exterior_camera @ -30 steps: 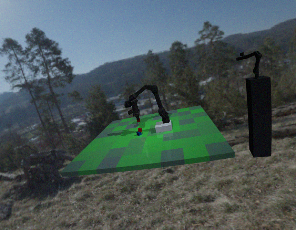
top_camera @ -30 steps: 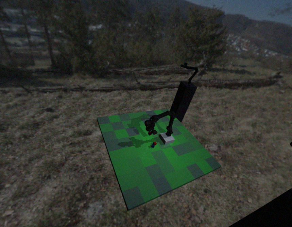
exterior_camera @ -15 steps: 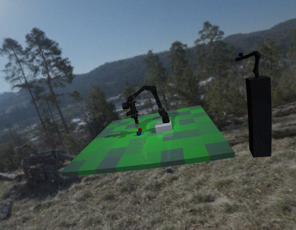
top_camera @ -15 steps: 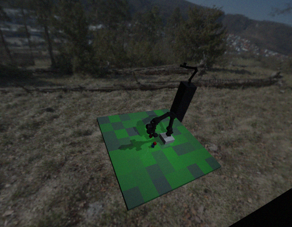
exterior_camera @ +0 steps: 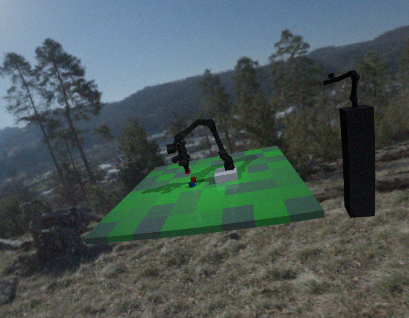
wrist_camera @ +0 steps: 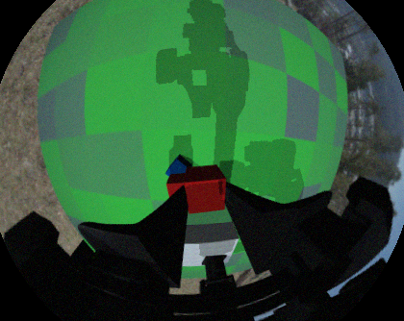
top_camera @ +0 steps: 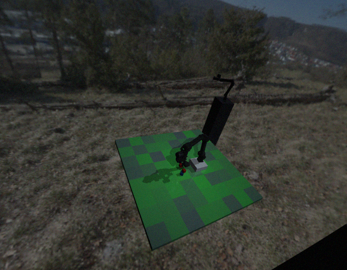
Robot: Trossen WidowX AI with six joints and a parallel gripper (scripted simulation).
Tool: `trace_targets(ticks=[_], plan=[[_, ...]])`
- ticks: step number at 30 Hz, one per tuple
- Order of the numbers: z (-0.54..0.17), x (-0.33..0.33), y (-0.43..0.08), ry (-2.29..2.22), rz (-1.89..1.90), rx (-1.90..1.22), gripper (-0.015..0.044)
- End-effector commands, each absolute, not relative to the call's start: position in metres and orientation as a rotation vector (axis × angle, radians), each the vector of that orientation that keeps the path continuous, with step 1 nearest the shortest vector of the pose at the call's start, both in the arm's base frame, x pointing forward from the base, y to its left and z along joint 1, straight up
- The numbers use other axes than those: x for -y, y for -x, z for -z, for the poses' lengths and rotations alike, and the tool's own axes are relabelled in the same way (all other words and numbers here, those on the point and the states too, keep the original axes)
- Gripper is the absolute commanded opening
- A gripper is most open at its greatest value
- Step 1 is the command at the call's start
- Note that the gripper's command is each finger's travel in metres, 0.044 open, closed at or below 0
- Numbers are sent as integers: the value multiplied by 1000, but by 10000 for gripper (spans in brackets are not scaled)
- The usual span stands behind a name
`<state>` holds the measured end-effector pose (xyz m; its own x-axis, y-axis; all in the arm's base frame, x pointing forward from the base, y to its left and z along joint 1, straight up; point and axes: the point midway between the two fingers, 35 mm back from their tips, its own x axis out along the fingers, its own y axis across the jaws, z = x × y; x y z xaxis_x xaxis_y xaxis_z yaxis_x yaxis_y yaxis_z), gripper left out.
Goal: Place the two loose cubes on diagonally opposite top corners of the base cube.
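The blue base cube (top_camera: pixel 181 173) (exterior_camera: pixel 192 185) (wrist_camera: pixel 177 166) stands on the green patterned board. One loose red cube (top_camera: pixel 184 170) (exterior_camera: pixel 193 179) (wrist_camera: pixel 175 187) sits on top of it, off to one side; which corner it caps is too small to tell. My gripper (top_camera: pixel 180 163) (exterior_camera: pixel 187 170) (wrist_camera: pixel 204 187) points down and is shut on the other red cube (top_camera: pixel 180 165) (exterior_camera: pixel 187 171) (wrist_camera: pixel 207 199). It holds this cube in the air, higher than the stack and a little to its left in the top and exterior views. In the wrist view the held cube partly hides the placed red cube.
The arm stands on a white block (top_camera: pixel 198 165) (exterior_camera: pixel 226 175) (wrist_camera: pixel 192 255) beside the cubes. The patterned board (top_camera: pixel 194 217) (exterior_camera: pixel 211 205) ends in an edge on all sides. A black pillar (top_camera: pixel 218 116) (exterior_camera: pixel 357 160) with a second arm stands beyond it.
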<state>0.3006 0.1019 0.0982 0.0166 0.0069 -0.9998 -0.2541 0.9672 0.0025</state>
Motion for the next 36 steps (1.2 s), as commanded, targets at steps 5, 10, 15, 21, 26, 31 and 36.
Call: trace_targets(ticks=[5, 10, 15, 21, 26, 31, 36], plan=[[-98, -130, -297, 176, -189, -1539, 105], [-98, -138, -294, 171, -185, -1539, 105], [-87, -138, -294, 178, -188, -1537, 105], [-69, -137, -293, 189, -192, -1532, 105], [-67, -137, -293, 191, -193, -1532, 105], [-67, -137, -293, 191, -193, -1532, 105], [-67, -137, -293, 190, -193, -1532, 105]])
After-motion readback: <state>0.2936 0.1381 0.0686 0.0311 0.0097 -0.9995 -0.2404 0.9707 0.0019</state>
